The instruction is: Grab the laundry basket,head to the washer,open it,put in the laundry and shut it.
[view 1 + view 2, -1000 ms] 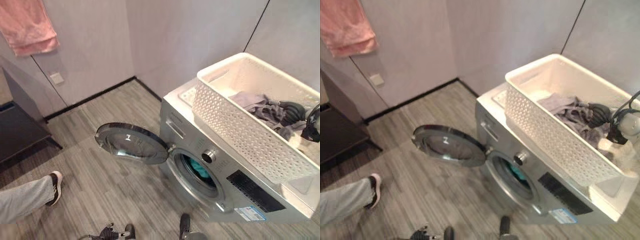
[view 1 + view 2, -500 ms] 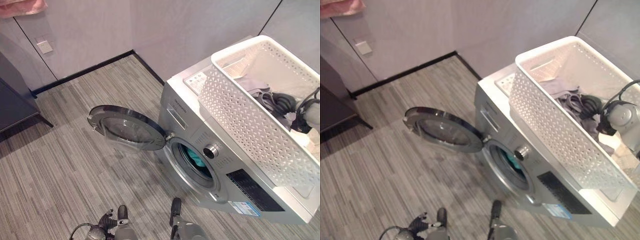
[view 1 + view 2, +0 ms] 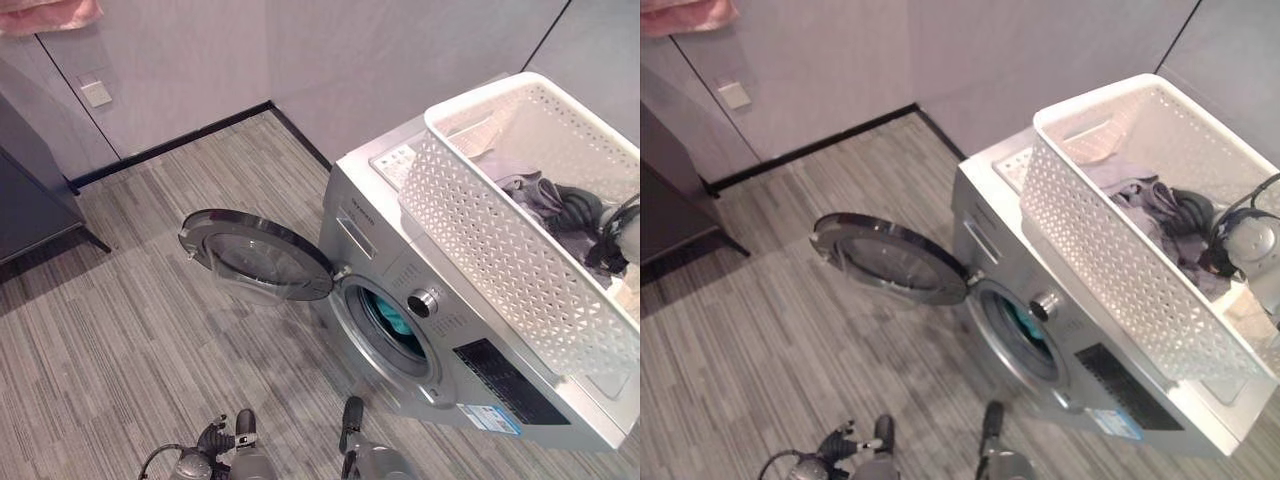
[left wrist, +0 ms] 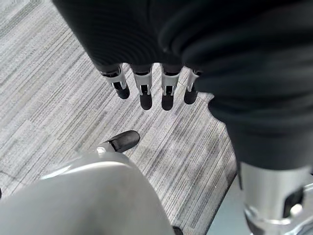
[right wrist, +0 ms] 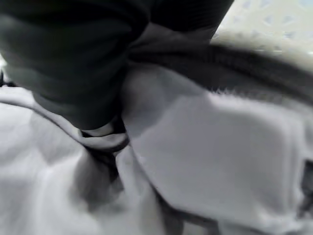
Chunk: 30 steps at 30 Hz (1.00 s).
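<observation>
The right robot hand point(image 3: 1252, 245) is down in the white laundry basket point(image 3: 500, 250) among the grey laundry point(image 3: 1140, 195); whether its fingers have closed on cloth cannot be told. The left robot hand point(image 4: 151, 88) hangs above the floor point(image 3: 130, 300), fingers straight, holding nothing. The basket sits on top of the washer point(image 3: 440, 340), whose door point(image 3: 255, 265) is swung open with something teal already in the drum point(image 3: 398, 325). The lift should gather the whole bundle, clear the basket rim, then swing down to the drum mouth.

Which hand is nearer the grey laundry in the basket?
Right. The right hand is down in the white basket among the grey laundry; the left hand hangs over the floor, away from the basket.
</observation>
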{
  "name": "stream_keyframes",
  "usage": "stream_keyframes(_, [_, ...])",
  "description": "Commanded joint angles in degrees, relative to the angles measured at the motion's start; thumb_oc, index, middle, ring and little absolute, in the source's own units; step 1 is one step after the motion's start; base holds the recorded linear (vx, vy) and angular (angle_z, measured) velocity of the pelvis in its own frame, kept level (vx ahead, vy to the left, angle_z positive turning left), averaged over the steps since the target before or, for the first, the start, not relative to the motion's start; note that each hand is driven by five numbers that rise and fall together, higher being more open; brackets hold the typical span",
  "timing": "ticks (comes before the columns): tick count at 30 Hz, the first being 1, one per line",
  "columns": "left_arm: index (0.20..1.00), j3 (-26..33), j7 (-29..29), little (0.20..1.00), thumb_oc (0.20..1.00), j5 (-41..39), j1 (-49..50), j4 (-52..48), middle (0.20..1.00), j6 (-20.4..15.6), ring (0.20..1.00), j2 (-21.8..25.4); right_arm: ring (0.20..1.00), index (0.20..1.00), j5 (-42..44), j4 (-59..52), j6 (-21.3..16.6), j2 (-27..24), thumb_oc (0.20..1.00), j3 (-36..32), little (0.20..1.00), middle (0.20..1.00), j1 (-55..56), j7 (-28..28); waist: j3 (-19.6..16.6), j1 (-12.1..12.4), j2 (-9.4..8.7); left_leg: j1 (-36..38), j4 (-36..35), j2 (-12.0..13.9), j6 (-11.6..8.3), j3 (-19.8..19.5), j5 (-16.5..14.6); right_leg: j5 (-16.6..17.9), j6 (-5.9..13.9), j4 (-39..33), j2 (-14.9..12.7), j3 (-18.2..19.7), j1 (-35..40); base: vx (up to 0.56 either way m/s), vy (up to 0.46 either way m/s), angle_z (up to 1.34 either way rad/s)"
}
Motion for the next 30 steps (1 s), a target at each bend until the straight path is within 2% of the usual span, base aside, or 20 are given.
stream_keyframes(1, [1.0, 0.1, 1.34, 1.0, 1.0, 0.63, -2.09, 1.8, 1.0, -0.85, 1.0, 2.48, 0.2, 0.2, 8.08, 4.64, -1.12, 5.6, 0.2, -2.26, 0.2, 0.2, 2.22, -6.6, -0.02, -0.52, -2.31, 0.34, 0.36, 0.75, 0.48, 0.13, -1.86, -8.95, 2.3, 4.84, -2.26, 3.24, 0.22, 0.0, 0.0, 0.0])
stream_keyframes(7, [1.0, -0.85, 1.35, 1.0, 1.0, 1.7, -1.69, 2.95, 1.0, -0.93, 1.0, 2.65, 0.2, 0.2, 15.89, 8.0, -3.65, 3.01, 0.2, -9.59, 0.2, 0.2, -5.14, -13.78, -2.7, -0.51, -2.26, 2.93, 0.36, -0.04, 0.93, 0.1, -3.29, -9.58, 2.52, 5.05, -2.88, 3.01, 3.11, 0.04, 0.026, 0.04])
stream_keyframes(10, [1.0, -1.56, 1.43, 1.0, 1.0, 2.26, -1.44, 4.73, 1.0, -0.81, 1.0, 2.51, 0.2, 0.2, 20.96, 10.47, -4.93, 1.27, 0.2, -11.22, 0.2, 0.2, -11.61, -16.82, -4.17, -0.55, -2.32, 4.89, 0.36, -0.49, 1.08, -0.03, -4.03, -9.95, 2.69, 5.03, -3.17, 2.73, 5.26, 0.06, 0.039, 0.11])
stream_keyframes(15, [1.0, -1.78, 1.99, 1.0, 1.0, 2.46, -0.94, 6.33, 1.0, -0.58, 1.0, 2.05, 0.2, 0.2, 27.79, 11.91, -6.8, 1.31, 0.2, -11.48, 0.2, 0.2, -19.89, -20.35, -6.47, -0.74, -2.62, 7.29, 0.51, -1.13, 1.41, 0.0, -5.18, -10.39, 2.86, 5.11, -3.51, 2.8, 7.64, 0.05, 0.041, 0.08])
stream_keyframes(26, [1.0, -2.73, 3.51, 1.0, 1.0, 3.2, -0.85, 7.53, 1.0, -0.17, 1.0, 1.24, 0.2, 0.2, 31.31, 16.64, -8.7, 0.17, 0.2, -11.91, 0.2, 0.2, -29.55, -27.89, -9.09, -1.38, -2.69, 9.75, 0.59, -2.25, 2.34, 0.13, -6.65, -10.6, 3.42, 5.58, -4.06, 3.51, 9.71, 0.02, 0.043, -0.01])
stream_keyframes(30, [1.0, -2.58, 4.38, 1.0, 1.0, 2.96, -1.69, 7.83, 1.0, -0.07, 1.0, 1.2, 0.2, 0.2, 32.94, 19.6, -9.95, -2.2, 0.2, -13.84, 0.2, 0.2, -32.01, -31.72, -9.71, -1.9, -2.56, 10.2, 0.5, -2.6, 2.58, 0.12, -7.02, -10.51, 3.55, 5.65, -4.25, 3.68, 9.95, 0.0, 0.023, 0.01])
